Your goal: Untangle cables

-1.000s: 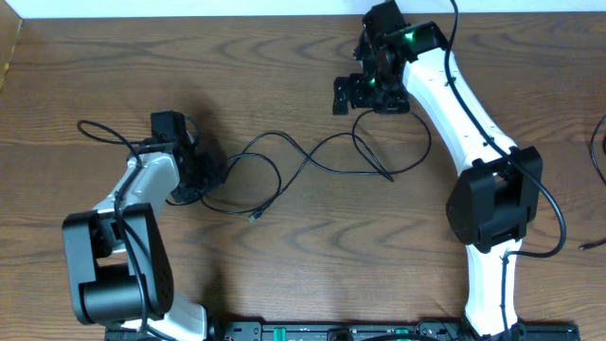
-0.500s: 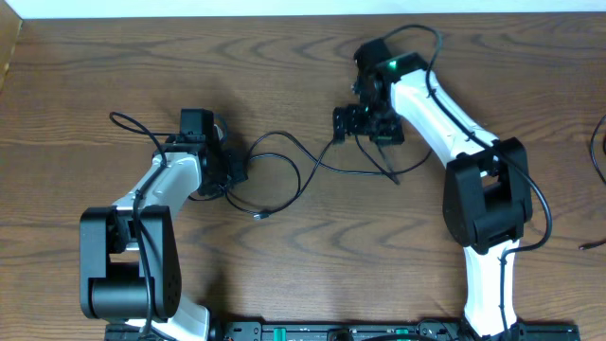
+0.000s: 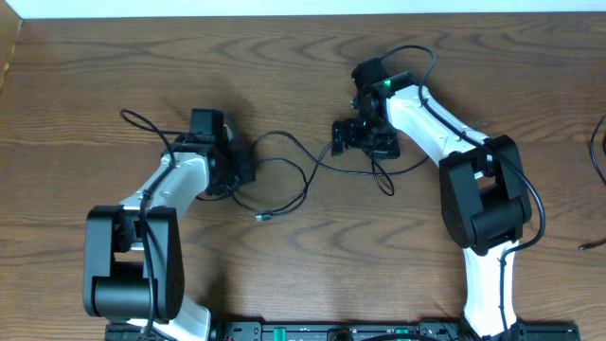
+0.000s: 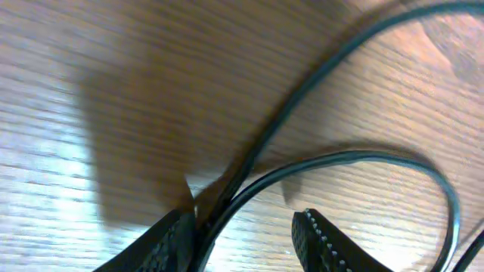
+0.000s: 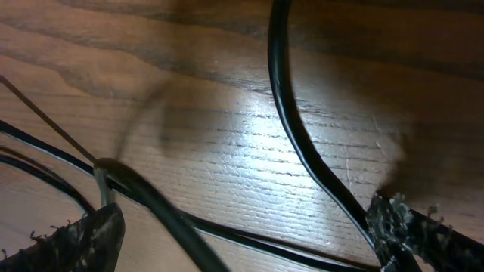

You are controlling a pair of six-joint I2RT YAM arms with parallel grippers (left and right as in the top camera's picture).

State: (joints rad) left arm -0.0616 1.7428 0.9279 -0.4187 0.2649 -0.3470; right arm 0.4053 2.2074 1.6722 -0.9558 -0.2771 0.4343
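Cables (image 5: 279, 91) look limp, light, snaggy; I'd pinch beside the crossing. Right tool (image 5: 246, 240) released; left tool (image 4: 243, 236), cannot tell

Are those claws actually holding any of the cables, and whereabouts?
Right gripper: open, holding nothing. Left gripper: black cables pass between its jaws, but whether they are pinched cannot be told.

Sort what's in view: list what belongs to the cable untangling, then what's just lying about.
Belongs to the job:
the cables
their loose plug end
the left gripper
the right gripper

Just lying about:
a black lead at the right edge of the overhead view
a small cord tip below it
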